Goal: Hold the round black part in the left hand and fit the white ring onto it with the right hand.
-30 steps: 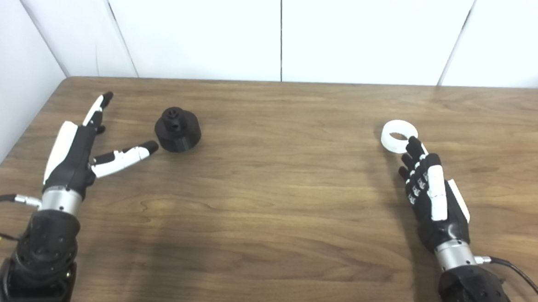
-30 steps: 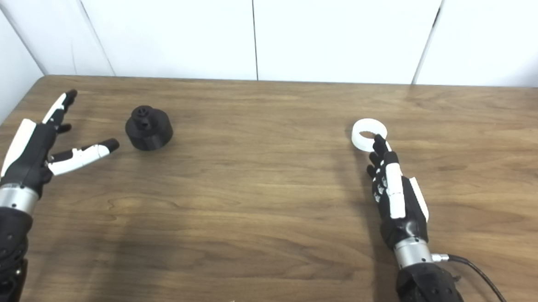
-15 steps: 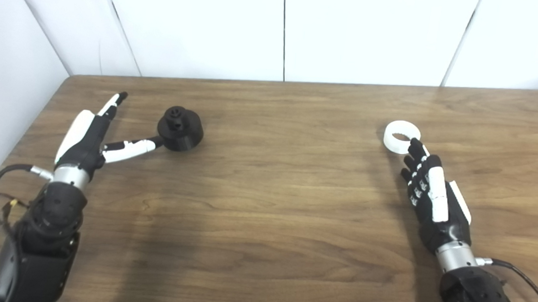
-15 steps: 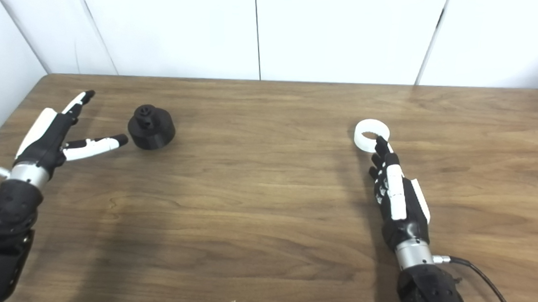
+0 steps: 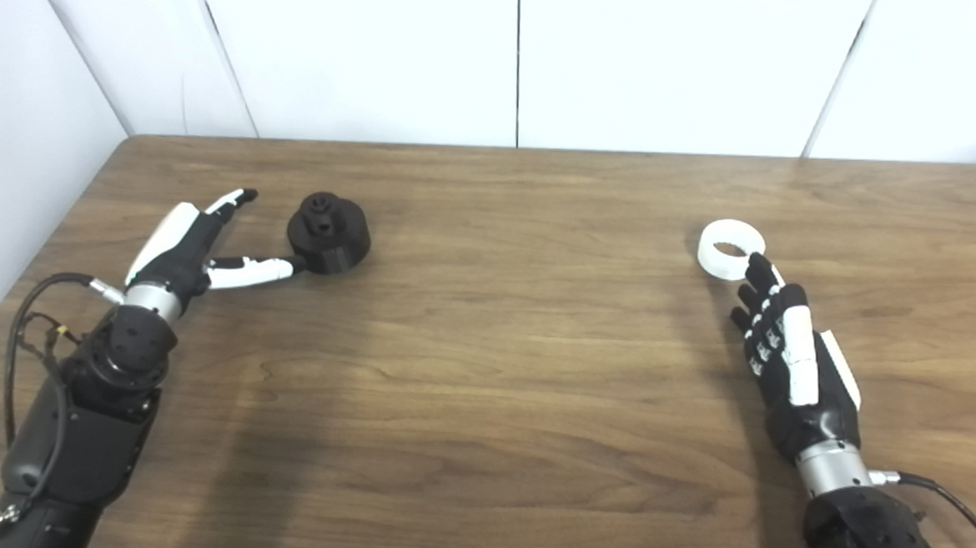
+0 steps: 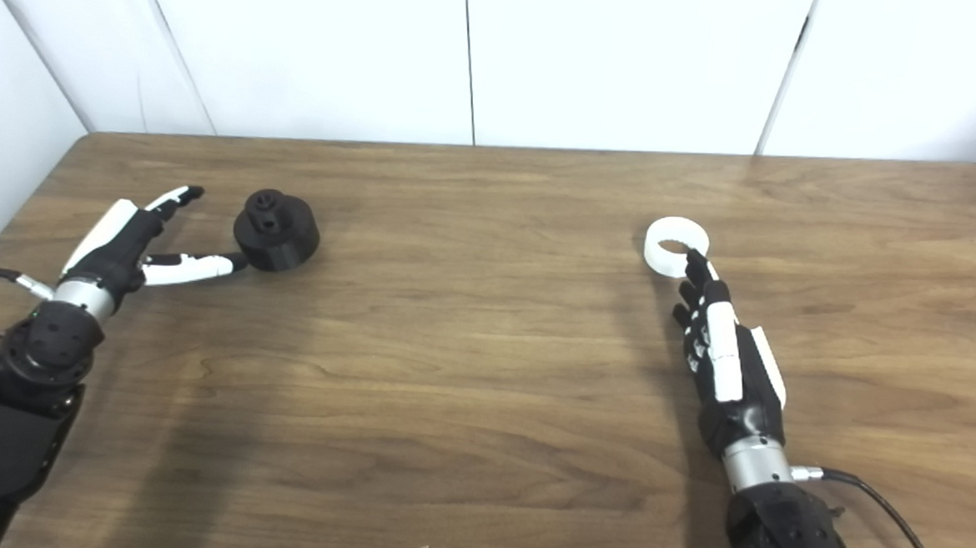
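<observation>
The round black part sits on the wooden table at far left. The left hand, fingers spread and holding nothing, has its thumb tip at the part's base and could nudge it away before closing. The white ring lies flat at right, and the right hand, empty with fingers extended, might push it sliding. White wall panels stand behind.

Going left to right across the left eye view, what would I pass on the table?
left hand → round black part → white ring → right hand
</observation>
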